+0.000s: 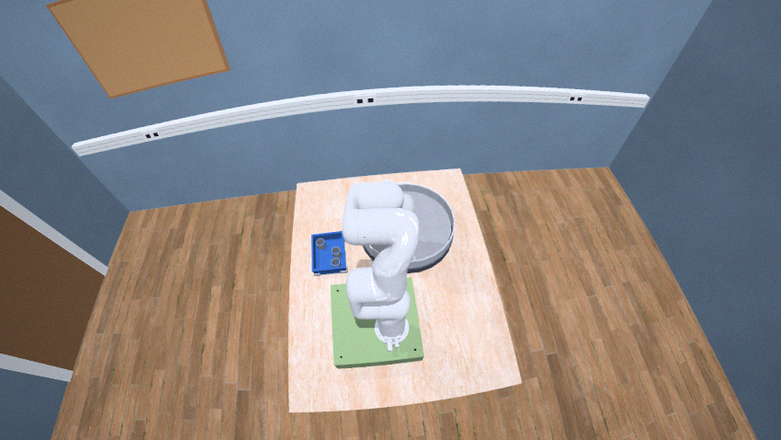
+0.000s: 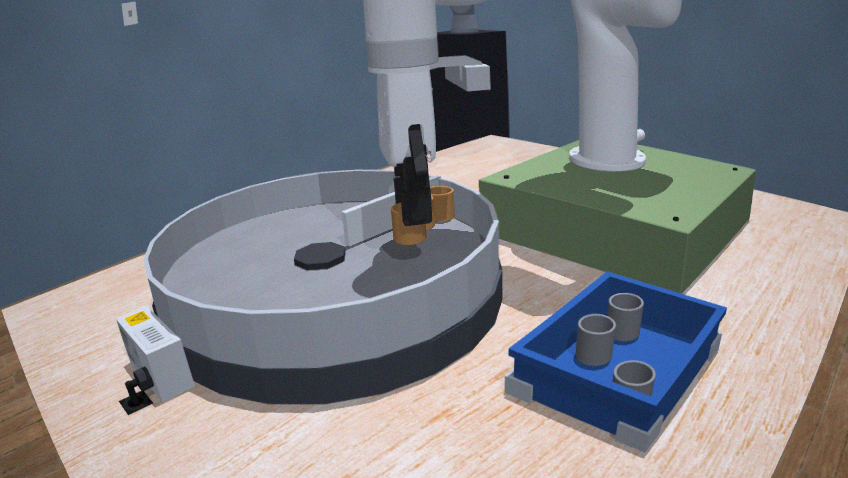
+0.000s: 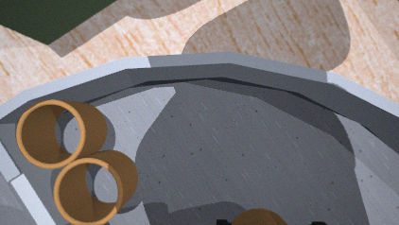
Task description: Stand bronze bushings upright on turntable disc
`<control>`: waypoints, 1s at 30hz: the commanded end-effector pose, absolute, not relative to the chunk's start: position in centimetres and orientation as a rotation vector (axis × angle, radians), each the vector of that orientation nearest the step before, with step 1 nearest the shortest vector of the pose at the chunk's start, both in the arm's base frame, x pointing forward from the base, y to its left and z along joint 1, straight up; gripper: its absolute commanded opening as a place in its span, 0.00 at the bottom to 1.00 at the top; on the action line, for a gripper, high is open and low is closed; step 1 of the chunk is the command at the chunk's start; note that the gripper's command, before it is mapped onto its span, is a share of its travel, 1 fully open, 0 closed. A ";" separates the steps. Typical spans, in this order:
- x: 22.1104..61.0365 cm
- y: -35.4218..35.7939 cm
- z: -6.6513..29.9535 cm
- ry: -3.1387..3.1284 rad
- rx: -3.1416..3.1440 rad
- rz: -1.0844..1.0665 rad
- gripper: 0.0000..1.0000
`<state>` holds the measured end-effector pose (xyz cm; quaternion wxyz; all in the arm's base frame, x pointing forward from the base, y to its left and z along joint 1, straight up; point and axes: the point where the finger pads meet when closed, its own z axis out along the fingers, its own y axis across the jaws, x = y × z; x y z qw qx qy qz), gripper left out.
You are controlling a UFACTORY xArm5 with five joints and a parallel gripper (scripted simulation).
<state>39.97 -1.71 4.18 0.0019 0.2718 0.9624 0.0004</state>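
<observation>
My gripper [image 2: 413,214] is shut on a bronze bushing [image 2: 408,230] and holds it upright, low over the turntable's grey disc [image 2: 267,267] near its far rim. The top of this bushing shows at the bottom edge of the wrist view [image 3: 259,217]. Two more bronze bushings [image 3: 49,133] [image 3: 90,191] stand upright on the disc, touching each other, next to a white divider fin [image 2: 368,218]. In the exterior view one of them [image 2: 442,203] shows behind the gripper. The dark hub [image 2: 318,255] is bare. The blue crate [image 2: 617,350] holds three upright steel bushings [image 2: 625,316] [image 2: 595,339] [image 2: 633,377].
The turntable has a raised grey rim [image 2: 332,320] and a control box [image 2: 153,356] at its front left. The green arm base [image 2: 617,207] stands behind the crate. From above, the arm covers part of the turntable [image 1: 432,229], and the crate [image 1: 330,252] lies to its left.
</observation>
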 end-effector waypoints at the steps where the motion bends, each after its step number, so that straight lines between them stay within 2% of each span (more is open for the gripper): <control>1: 40.1 -1.7 3.6 3.016 0.852 0.003 0.00; 30: 40.1 -1.7 2.5 3.016 0.852 0.003 0.00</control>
